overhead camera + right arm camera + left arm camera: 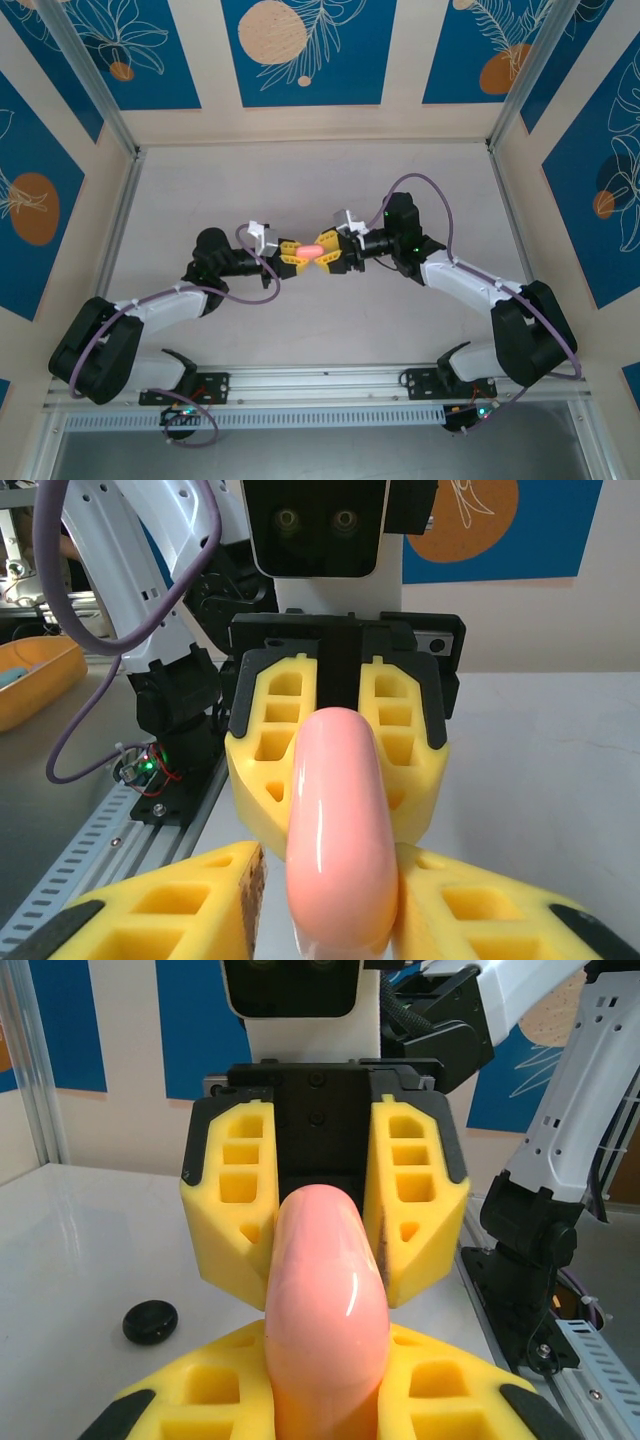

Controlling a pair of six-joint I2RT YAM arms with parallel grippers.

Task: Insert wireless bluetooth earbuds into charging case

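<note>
Both arms meet over the middle of the worktop (300, 190), wrists facing each other. The pink charging case (318, 251) is held in the air between the two hands, lying lengthwise from one to the other and well above the surface. The left hand (298, 256) is clamped on its end of the case, with a yellow foam finger pressed to each side. The right hand (335, 252) has its fingers around the other end; in the right wrist view one finger touches the case and the other shows a thin gap, so I cannot tell if it is gripping. The case looks closed, glossy and rounded. A black disc (150, 1321) lies flat on the worktop below, well apart from both hands.
</note>
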